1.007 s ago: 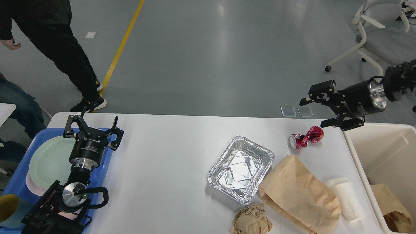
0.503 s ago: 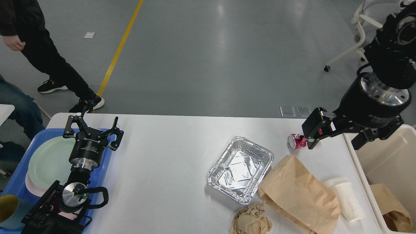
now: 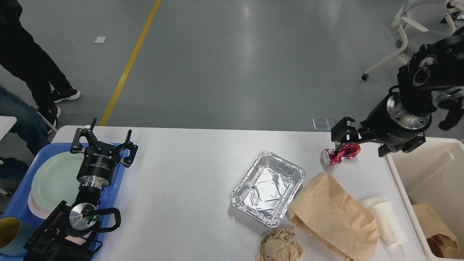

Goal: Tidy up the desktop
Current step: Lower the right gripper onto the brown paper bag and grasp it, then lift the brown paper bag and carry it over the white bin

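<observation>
The desktop (image 3: pixel 181 181) is a white table with litter on its right half. A crushed red can (image 3: pixel 340 155) lies near the far right edge. My right gripper (image 3: pixel 362 145) is open and hovers high above and behind the can; one finger (image 3: pixel 342 131) stands over the can's middle, the other finger (image 3: pixel 384 149) is near the bin's rim. Nothing is held. A foil tray (image 3: pixel 268 188), a brown paper bag (image 3: pixel 333 217), a crumpled paper ball (image 3: pixel 280 246) and a white cup (image 3: pixel 388 221) lie nearer me. My left gripper (image 3: pixel 103 139) is open and empty over the blue tray's edge.
A cream bin (image 3: pixel 427 174) stands off the table's right end with a brown bag inside. The blue tray (image 3: pixel 21 197) at the left holds a green plate (image 3: pixel 54 177) and a yellow cup (image 3: pixel 9 232). A person's legs (image 3: pixel 32 72) are at the far left, an office chair (image 3: pixel 417 40) at the far right.
My right arm has moved its open gripper a little across and up, still near the red can. The person has walked left. The left arm has not moved.
</observation>
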Motion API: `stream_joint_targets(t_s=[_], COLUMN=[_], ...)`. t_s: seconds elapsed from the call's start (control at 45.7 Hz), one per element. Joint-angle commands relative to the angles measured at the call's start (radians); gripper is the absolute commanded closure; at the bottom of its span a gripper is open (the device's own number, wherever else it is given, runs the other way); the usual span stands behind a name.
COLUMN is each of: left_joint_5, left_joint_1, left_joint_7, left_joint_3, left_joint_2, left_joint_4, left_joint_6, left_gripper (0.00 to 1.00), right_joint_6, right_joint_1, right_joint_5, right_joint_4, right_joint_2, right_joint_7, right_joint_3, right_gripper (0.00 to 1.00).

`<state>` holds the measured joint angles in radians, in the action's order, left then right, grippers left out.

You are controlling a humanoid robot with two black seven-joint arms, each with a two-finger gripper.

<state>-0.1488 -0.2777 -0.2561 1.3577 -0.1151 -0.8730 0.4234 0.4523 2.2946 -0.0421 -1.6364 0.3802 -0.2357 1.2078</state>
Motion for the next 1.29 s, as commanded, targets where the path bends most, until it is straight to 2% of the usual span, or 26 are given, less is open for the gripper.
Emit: stream_joint_targets(t_s=[0.0,0.066,0.109,0.241,0.306,0.503,0.744,0.875,1.116,1.269], left_joint_5=[0.000,0.000,0.000,0.000,0.000,0.000,0.000,0.000,0.000,0.000], left_joint_1=[0.002,0.000,0.000,0.000,0.002,0.000,0.000,0.000,0.000,0.002], left_joint_7=[0.000,0.000,0.000,0.000,0.000,0.000,0.000,0.000,0.000,0.000], left_joint_3=[0.000,0.000,0.000,0.000,0.000,0.000,0.000,0.000,0.000,0.000], left_joint_2=[0.000,0.000,0.000,0.000,0.000,0.000,0.000,0.000,0.000,0.000], left_joint_4=[0.000,0.000,0.000,0.000,0.000,0.000,0.000,0.000,0.000,0.000], left_joint_6=[0.000,0.000,0.000,0.000,0.000,0.000,0.000,0.000,0.000,0.000], left_gripper=[0.04,0.04,0.04,0.04,0.04,0.04,0.04,0.04,0.04,0.04], right_joint_6=[-0.132,-0.136,-0.136,-0.144,-0.145,-0.149,-0.182,-0.192,-0.187,-0.185], right_joint_1=[-0.151,-0.228,-0.262,-0.363,-0.426,-0.644,-0.949,-0.966,-0.960,-0.984], right_joint_5=[0.021,0.063,0.141,0.445,0.579,0.775,0.794,0.791,0.783,0.772], right_joint_4=[0.099,0.151,0.168,0.222,0.259,0.401,0.737,0.730,0.719,0.722], right_joint_2=[-0.006,-0.012,-0.020,-0.056,-0.095,-0.153,-0.227,-0.239,-0.241,-0.244], right_joint_7=[0.010,0.033,0.077,0.312,0.372,0.375,0.385,0.406,0.565,0.555], right_joint_3=[0.004,0.001,-0.002,0.003,0.009,0.009,0.007,-0.002,-0.008,-0.011], right_gripper=[0.04,0.07,0.09,0.11,0.11,0.11,0.14,0.14,0.12,0.11])
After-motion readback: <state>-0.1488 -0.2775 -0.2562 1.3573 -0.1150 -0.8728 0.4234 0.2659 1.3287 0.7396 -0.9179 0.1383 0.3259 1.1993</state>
